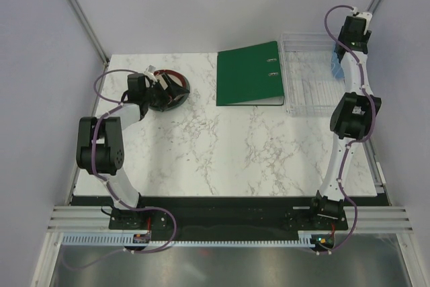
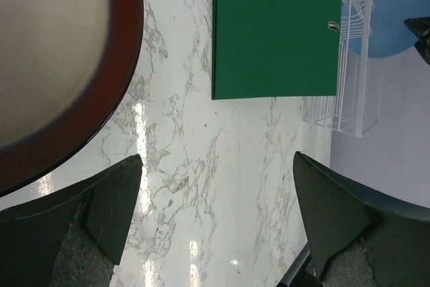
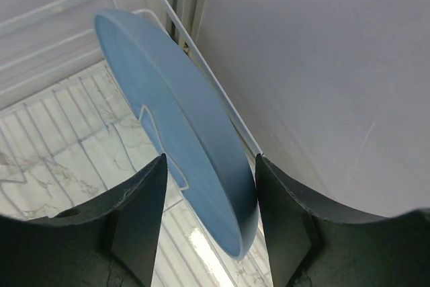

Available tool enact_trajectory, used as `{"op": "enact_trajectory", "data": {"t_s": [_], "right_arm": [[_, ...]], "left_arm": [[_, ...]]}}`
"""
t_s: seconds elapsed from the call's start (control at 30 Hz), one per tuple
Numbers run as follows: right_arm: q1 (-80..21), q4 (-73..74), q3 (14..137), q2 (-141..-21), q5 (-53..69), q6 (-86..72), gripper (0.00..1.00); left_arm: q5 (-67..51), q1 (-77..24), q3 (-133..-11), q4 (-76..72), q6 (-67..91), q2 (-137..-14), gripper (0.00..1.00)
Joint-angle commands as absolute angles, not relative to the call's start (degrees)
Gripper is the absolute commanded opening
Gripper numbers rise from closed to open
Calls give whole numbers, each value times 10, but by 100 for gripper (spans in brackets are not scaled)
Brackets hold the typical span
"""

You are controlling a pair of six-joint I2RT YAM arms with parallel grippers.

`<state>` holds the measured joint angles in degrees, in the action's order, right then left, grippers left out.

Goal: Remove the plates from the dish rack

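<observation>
The white wire dish rack [image 1: 306, 75] stands at the back right. One light blue plate [image 3: 175, 119] stands on edge in it, also seen in the top view [image 1: 335, 66] and the left wrist view [image 2: 396, 15]. My right gripper [image 3: 209, 199] is open and straddles the plate's rim; the right finger touches it and the left finger stands a little apart. A stack of plates [image 1: 169, 92] lies flat at the back left, with a beige, red-brown-rimmed plate [image 2: 54, 52] on top. My left gripper [image 2: 218, 213] is open and empty just beside the stack. The grey-green plate is hidden.
A flat green ring binder [image 1: 248, 72] lies between the stack and the rack, its edge close to the rack's left side. The rack sits against the right wall panel [image 3: 322, 65]. White marble tabletop [image 1: 222, 146] lies in front.
</observation>
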<state>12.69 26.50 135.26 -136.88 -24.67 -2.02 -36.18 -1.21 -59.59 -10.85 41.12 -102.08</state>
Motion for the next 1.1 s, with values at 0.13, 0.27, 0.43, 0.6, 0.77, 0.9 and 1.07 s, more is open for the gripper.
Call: {"op": "enact_trajectory", "data": {"t_s": [0.13, 0.27, 0.43, 0.6, 0.77, 0.9, 1.07], "right_arm": [[127, 250, 1391, -1390, -294, -8, 31], [126, 251, 1388, -1383, -301, -7, 0], [119, 204, 1346, -1343, -334, -4, 0], [66, 122, 1303, -1302, -453, 129, 0], [15, -110, 1216, -1264, -618, 324, 0], [4, -213, 1176, -1246, -686, 401, 0], [-15, -235, 1105, -1156, -696, 391, 0]], "left_arm": [[-375, -13, -619, -130, 423, -1039, 100], [-378, -13, -619, -130, 423, -1041, 100], [-382, -13, -616, -130, 424, -1038, 100], [-386, -14, -614, -131, 427, -1036, 100], [-392, -14, -610, -131, 425, -1027, 100], [-391, -14, -604, -120, 412, -1016, 99], [-401, -14, -600, -113, 410, -1001, 99]]}}
